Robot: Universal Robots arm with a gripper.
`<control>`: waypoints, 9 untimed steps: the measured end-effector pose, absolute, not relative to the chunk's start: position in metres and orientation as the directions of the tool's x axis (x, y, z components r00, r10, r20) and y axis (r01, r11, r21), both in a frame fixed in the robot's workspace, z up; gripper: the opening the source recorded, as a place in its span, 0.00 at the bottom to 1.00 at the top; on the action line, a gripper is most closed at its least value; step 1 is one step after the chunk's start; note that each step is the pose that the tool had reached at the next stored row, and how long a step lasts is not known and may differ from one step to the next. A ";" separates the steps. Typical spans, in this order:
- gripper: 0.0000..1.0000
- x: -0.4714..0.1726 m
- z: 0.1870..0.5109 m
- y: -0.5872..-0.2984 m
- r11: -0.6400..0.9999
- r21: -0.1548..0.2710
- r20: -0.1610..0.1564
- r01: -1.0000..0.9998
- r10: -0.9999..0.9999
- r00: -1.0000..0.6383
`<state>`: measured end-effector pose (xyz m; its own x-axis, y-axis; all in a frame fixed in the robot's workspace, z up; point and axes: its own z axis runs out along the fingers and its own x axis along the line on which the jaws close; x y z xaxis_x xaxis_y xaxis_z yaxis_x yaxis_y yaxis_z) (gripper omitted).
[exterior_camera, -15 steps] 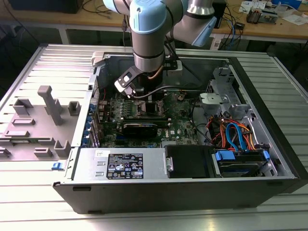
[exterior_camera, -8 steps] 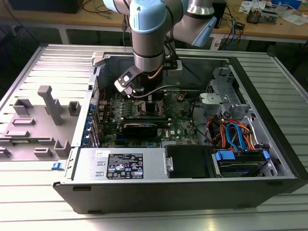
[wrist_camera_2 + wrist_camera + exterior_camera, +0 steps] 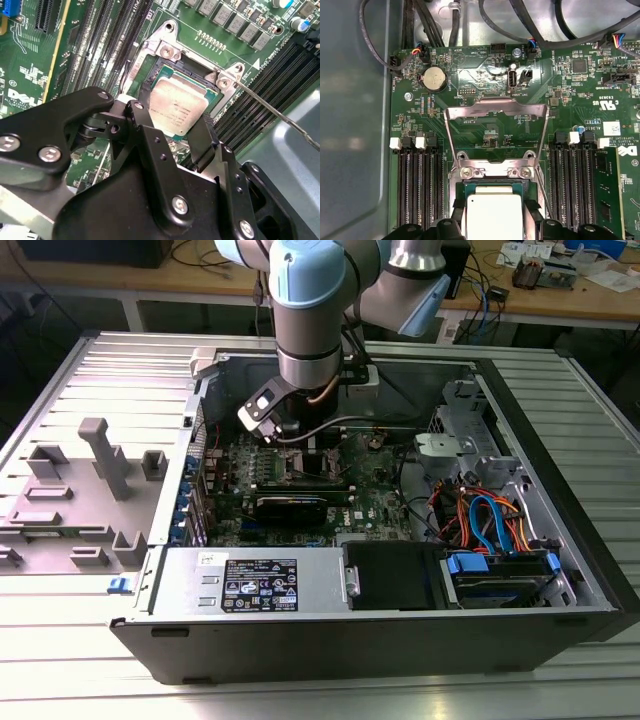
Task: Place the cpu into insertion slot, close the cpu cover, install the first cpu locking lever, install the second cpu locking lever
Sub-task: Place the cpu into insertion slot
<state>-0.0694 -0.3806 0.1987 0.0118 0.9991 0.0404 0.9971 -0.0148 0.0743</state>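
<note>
Pincer: about half open, fingers at two opposite edges of the cpu, straight above the green motherboard.
Cpu: flat and level, sitting in the insertion slot, directly between the fingertips.
Cpu cover: tilted up, open, just beyond the slot.
Locking lever: thin wire, unlatched, beside the slot.

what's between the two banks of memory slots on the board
The socket and the chip, with the hinged end of the raised cover, seen in the first wrist view.
</note>
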 end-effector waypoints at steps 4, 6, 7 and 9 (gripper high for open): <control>0.54 -0.069 0.199 -0.381 -0.015 0.074 0.040 0.997 0.999 0.012; 0.54 -0.069 0.199 -0.381 -0.015 0.074 0.039 0.997 0.999 0.012; 0.54 -0.069 0.199 -0.381 -0.015 0.074 0.039 0.997 0.999 0.012; 0.54 -0.069 0.199 -0.381 -0.015 0.074 0.039 0.997 0.999 0.012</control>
<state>-0.0694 -0.3806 0.1987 0.0118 0.9992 0.0386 0.9971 -0.0146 0.0743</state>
